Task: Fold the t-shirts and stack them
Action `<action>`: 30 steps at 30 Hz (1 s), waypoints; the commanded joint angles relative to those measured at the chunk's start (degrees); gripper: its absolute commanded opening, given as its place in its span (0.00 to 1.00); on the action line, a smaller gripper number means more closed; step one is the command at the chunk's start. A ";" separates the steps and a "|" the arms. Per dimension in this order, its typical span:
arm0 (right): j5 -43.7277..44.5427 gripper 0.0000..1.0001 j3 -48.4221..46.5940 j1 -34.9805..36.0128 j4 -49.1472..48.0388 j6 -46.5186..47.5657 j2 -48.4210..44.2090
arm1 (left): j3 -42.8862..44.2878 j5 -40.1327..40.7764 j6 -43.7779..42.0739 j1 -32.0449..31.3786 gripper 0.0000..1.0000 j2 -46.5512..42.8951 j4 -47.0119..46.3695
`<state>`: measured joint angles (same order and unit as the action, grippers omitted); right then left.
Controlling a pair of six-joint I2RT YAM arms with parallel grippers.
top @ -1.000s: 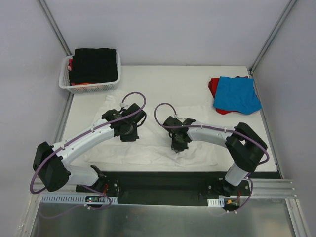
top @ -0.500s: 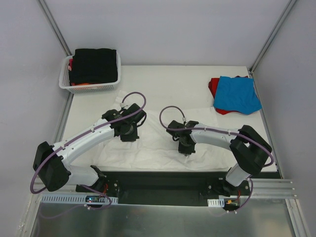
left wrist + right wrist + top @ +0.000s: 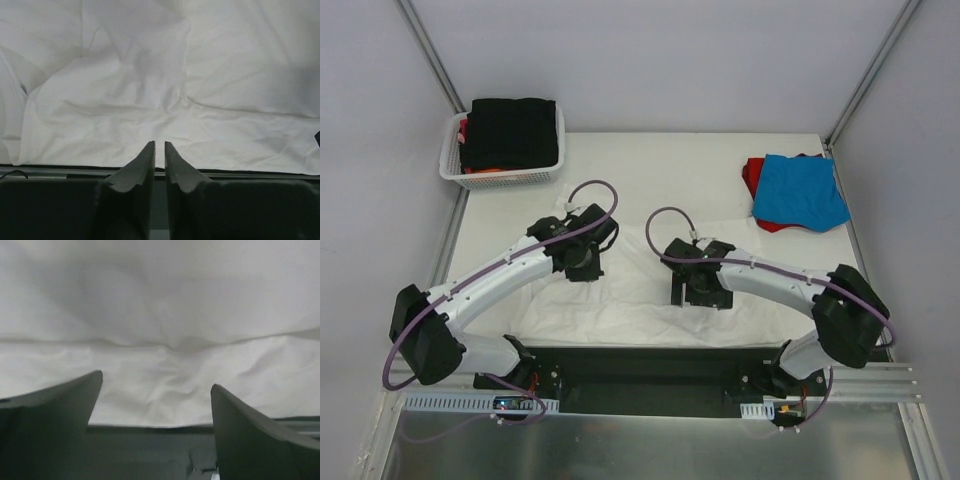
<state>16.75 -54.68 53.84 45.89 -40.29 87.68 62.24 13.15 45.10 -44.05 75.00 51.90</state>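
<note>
A large white t-shirt lies rumpled across the near part of the table, under both arms. My left gripper hovers over its left half. In the left wrist view the left gripper has its jaws almost together with only a thin slit, and no cloth sits in it above the white t-shirt. My right gripper stands over the shirt's middle. The right wrist view shows the right gripper wide open and empty over the white t-shirt. A blue t-shirt rests folded on a red t-shirt at the back right.
A white lattice basket at the back left corner holds a black t-shirt on top of other clothes. The dark base rail runs along the table's near edge. Metal frame posts rise at both back corners.
The right gripper has opened wide, let go of the white shirt and shifted right. The left gripper has eased slightly apart and barely moved.
</note>
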 commanded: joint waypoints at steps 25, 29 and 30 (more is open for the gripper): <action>1.53 0.98 3.34 -6.74 9.04 4.79 -22.46 | 5.96 -2.87 -9.15 14.25 0.71 17.81 -4.88; 2.67 0.96 4.40 -7.43 10.62 5.31 -23.69 | 10.26 -2.25 -10.82 17.68 0.73 19.04 -4.88; 2.84 0.96 4.40 -8.57 11.15 5.75 -24.48 | 11.14 -1.64 -11.17 18.21 0.73 19.30 -4.96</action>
<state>17.76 -50.68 46.70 53.80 -34.13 65.28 68.45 9.93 36.93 -28.18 93.56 47.13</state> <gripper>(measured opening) 0.967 0.727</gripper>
